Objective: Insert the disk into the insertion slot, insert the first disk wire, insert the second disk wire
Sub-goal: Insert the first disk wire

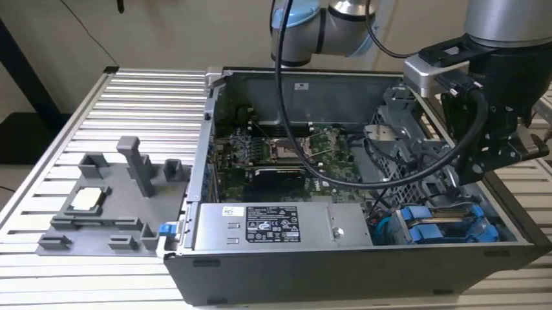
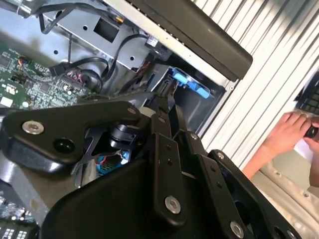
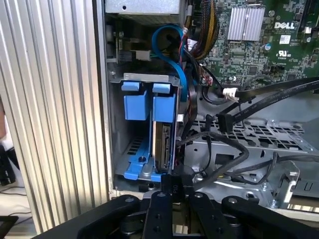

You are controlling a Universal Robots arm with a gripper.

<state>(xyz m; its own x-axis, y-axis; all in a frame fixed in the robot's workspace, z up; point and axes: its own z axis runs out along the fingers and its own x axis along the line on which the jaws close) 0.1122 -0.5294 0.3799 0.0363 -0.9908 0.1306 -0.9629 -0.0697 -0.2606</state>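
Disk (image 3: 162, 144) seated in slot (image 3: 144, 76). Gripper (image 3: 174, 180) just beside disk's edge, apparently pinched together. Black wires (image 3: 223, 122) lie beside slot, near gripper.

The arm (image 1: 332, 29) is built of silver tubular links, with pale blue caps (image 1: 278, 18) fitted at the joints. A thick black cable (image 1: 362, 184) is looped from it to the black wrist housing (image 1: 500, 123), where a small silver-grey box (image 1: 431, 71) is mounted. The gripper (image 3: 174, 181) is made of matte black linkage plates (image 2: 164, 169), fastened with round silver screws (image 2: 33, 128).
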